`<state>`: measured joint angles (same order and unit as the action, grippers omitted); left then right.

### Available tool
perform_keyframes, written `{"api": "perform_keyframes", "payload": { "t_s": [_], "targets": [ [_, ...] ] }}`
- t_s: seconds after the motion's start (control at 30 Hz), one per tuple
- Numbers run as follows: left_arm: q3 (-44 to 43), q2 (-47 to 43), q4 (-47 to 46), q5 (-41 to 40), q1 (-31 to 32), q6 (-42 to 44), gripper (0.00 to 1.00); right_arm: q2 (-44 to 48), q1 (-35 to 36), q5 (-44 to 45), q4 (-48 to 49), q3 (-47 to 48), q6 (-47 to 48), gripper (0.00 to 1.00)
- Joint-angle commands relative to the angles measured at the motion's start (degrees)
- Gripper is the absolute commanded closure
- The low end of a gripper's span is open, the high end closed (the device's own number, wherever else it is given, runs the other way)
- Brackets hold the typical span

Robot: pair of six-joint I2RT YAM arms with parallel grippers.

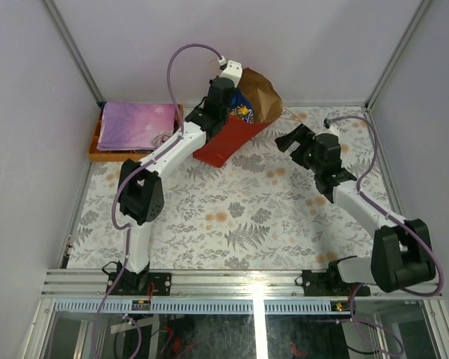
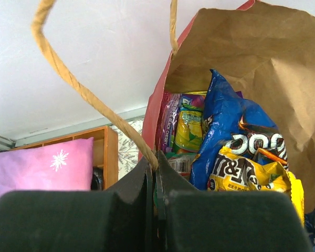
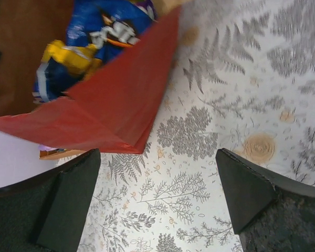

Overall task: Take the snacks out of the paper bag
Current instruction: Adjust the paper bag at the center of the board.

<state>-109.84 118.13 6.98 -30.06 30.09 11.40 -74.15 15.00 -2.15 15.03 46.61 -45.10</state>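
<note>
Pale lilac walls close in a table (image 1: 239,224) spread with a grey fern-and-flower print cloth dotted with orange blooms. At its far middle stands a large red paper bag (image 1: 226,142), leaning a little so that its creased brown kraft inside shows. A thin twisted paper loop handle (image 2: 68,79) arches up from it. The left claw (image 2: 156,169) is pressed together, clamped on the bag's red rim where the handle comes down.

The glossy snacks sit crowded inside the bag. A crinkled blue packet (image 2: 226,115) has bold white letters that are only partly readable, and a yellow packet (image 2: 247,173) is marked "M&M". A green-and-yellow packet (image 2: 189,126) and a purple packet (image 2: 169,121) stand on end against the red wall.

The right claw (image 3: 157,155) hangs over the cloth just right of the bag, its black textured fingers (image 3: 68,199) spread wide apart and holding nothing. At the far left an orange wooden tray (image 1: 96,149) carries a flat purple cloth (image 1: 135,123) with a white snowflake.
</note>
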Motion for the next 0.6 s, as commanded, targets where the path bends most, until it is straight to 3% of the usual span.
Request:
{"api": "perform_keyframes", "payload": {
  "t_s": [0.0, 0.33, 0.43, 0.57],
  "targets": [
    [0.8, -2.8, -8.3, -1.6, -0.3, 2.1, 1.00, -5.5, 0.3, -1.2, 12.3, -3.2, -13.0, 0.01],
    [1.9, -3.0, -9.1, -2.1, 0.9, 3.2, 1.00, -12.4, 0.3, 5.4, 25.4, -2.0, -18.7, 0.03],
    [2.0, -3.0, -9.4, -2.4, 1.5, 3.7, 1.00, -14.4, 0.3, 8.1, 24.2, 0.9, -20.1, 0.05],
    [1.7, -2.8, -10.0, -2.7, 2.3, 4.8, 1.00, -19.2, 0.3, 8.3, 15.0, 9.8, -20.8, 0.09]
  ]
}}
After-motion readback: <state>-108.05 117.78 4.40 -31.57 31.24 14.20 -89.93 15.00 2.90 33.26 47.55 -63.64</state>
